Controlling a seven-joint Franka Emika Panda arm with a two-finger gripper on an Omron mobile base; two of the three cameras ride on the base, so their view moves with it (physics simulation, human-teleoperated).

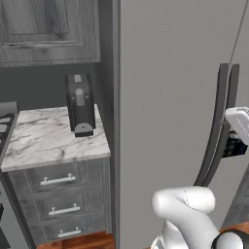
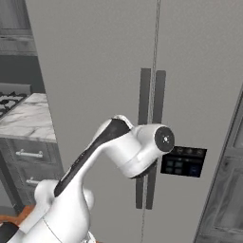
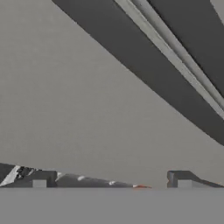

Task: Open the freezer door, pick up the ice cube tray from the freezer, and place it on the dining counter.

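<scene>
Hand view | claw spread wide, empty | facing shut freezer door

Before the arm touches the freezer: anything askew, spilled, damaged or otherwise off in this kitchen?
Nothing stands out. The freezer door is shut flush, its handle straight beside the neighbouring one. The coffee machine stands upright on the marble worktop, whose drawers are closed. The gripper is open near the door, holding nothing.

The white jointed arm rises from the base and bends forward at its elbow. Its two-finger gripper has its jaws spread wide, with nothing between the dark fingertips.
</scene>
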